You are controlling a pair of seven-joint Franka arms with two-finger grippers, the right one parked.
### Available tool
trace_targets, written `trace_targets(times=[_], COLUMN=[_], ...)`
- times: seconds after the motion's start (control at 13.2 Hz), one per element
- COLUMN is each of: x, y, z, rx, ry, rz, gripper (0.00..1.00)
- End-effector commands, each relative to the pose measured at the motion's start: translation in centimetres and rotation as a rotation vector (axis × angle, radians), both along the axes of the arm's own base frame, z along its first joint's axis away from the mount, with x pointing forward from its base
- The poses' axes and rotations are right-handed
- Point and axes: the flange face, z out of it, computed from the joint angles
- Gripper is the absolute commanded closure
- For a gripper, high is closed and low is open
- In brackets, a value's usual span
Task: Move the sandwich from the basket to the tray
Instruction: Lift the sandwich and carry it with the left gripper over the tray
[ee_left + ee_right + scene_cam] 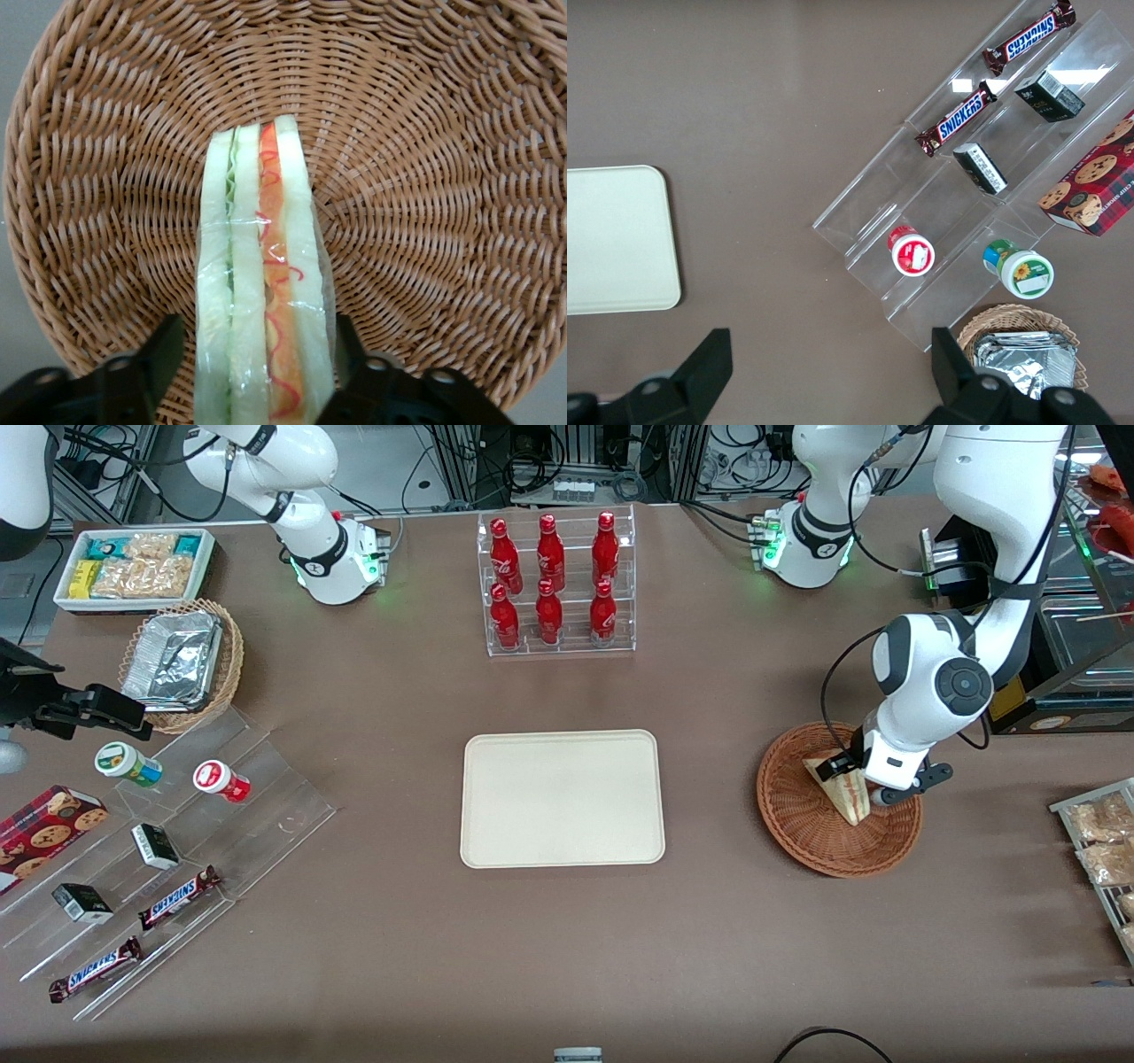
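Note:
The sandwich [842, 788] stands on edge in the reddish-brown wicker basket [797, 815], toward the working arm's end of the table. In the left wrist view the sandwich [261, 283] shows white bread with green and red filling under clear wrap, on the basket's weave [425, 177]. My left gripper [858, 784] is down in the basket, open, with a finger on each side of the sandwich. In the wrist view the gripper [257, 376] straddles it; one finger [164, 354] stands a little apart from the bread, the other sits close against the wrap. The cream tray [562, 797] lies flat and bare mid-table.
A clear rack of red bottles [554, 584] stands farther from the front camera than the tray. A wire rack of snack packets [1103, 841] is beside the basket at the table's edge. Clear stepped shelves with snacks [151, 859] and a foil-filled paler basket [182, 660] lie toward the parked arm's end.

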Motion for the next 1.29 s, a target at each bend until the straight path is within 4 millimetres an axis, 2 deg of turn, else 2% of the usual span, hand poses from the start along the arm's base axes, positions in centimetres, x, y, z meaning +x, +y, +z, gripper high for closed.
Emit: trace_targets(times=[0.0,0.23,0.45,0.61,0.68,0.83,1.06,1.21], x=[-0.1,0.8,2.2,3.1,3.4,3.0,1.7,1.6], y=[-0.2,-0.5,-1.3,-3.5,-5.6,-10.3,-17.2,-21.3], z=[0.4,1.6,5.1,7.8,8.8,9.6,9.6,9.4], rx=[-0.005,-0.006,0.004,0.0,-0.007,-0.018,0.006,-0.017], ry=[-0.015,-0.028,0.011,0.021,0.02,0.009,-0.007,-0.012], rz=[0.023,0.021,-0.008,-0.065,-0.105,-0.192,-0.362,-0.426], gripper=[1.0,1.0,1.0,1.0,1.0,1.0,1.0,1.0])
